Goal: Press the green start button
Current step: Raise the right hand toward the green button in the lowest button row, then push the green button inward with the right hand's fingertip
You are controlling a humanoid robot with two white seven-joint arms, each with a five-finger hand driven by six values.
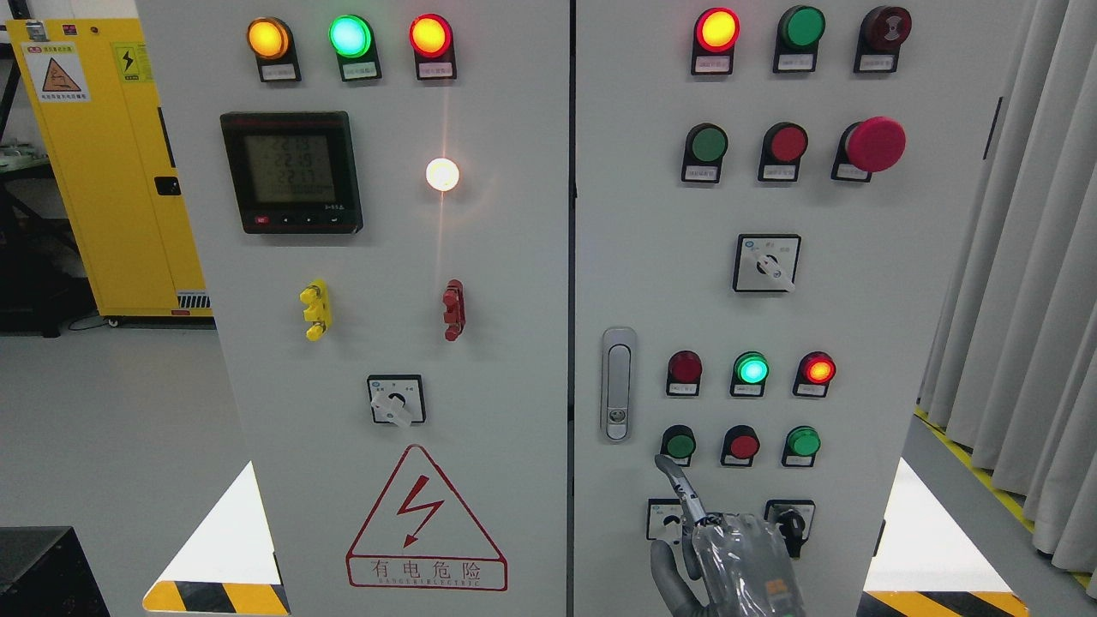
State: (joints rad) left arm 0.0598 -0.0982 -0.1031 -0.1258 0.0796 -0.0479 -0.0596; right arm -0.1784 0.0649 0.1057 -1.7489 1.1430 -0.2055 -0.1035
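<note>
Head view: facing a white cabinet (480, 283) with two doors. On the right door, toward 5 o'clock of the frame, a row of three buttons: green button (680, 446) at its left end, red button (744, 446) in the middle, a second green one (804, 442) at the right. Right hand (728, 557) rising from the bottom edge at 5 o'clock, wrapped in clear plastic. Index finger (677, 482) stretched toward 11 o'clock, tip just below the left green button, touching or nearly so; cannot tell which. Remaining fingers clenched, grasping nothing. Just above the buttons, three lamps, the green lamp (752, 369) lit between two red ones. At 9 o'clock of that row, a grey door handle (618, 384). On the left door, a dark meter (291, 171) near 10 o'clock and a red warning triangle (426, 523) low down.
</note>
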